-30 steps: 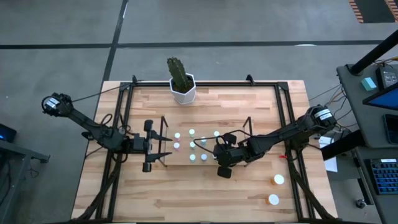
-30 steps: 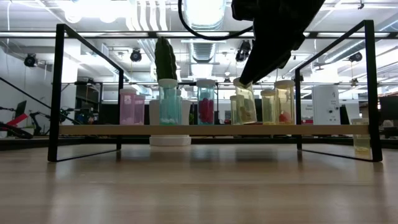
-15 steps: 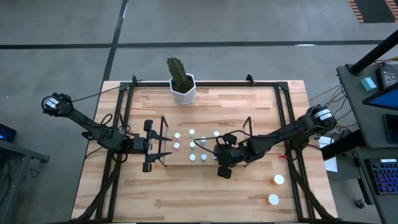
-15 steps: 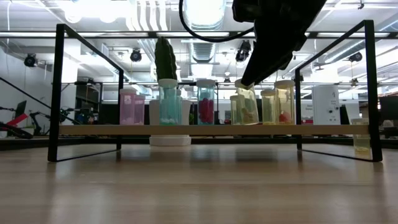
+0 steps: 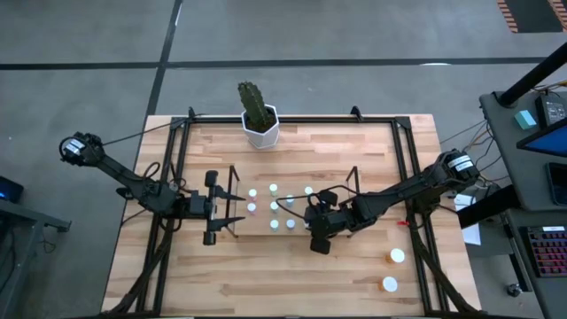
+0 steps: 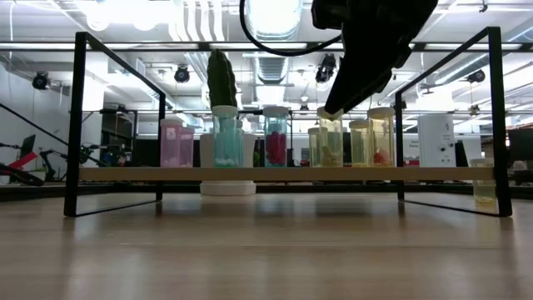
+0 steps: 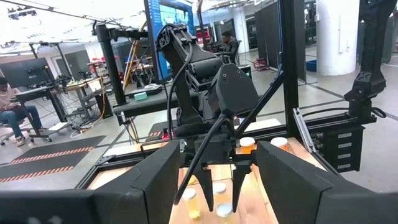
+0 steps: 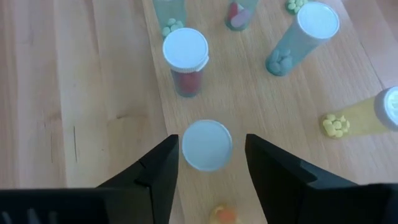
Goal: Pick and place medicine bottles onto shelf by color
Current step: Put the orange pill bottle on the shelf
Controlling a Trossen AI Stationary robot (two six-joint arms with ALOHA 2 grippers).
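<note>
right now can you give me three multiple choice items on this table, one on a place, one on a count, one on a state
1. Where is the cactus pot?
A. far edge of the table
B. on the shelf
C. beside the two loose bottles

2. How many bottles stand off the shelf, near the table's right front corner?
A. none
B. two
C. five

3. How is the right gripper?
A. shut on a bottle
B. open around a white cap
C. out of view

Answers:
A, the pot sits behind the shelf.
B, two white caps there.
B, gaps show either side of the cap.
</note>
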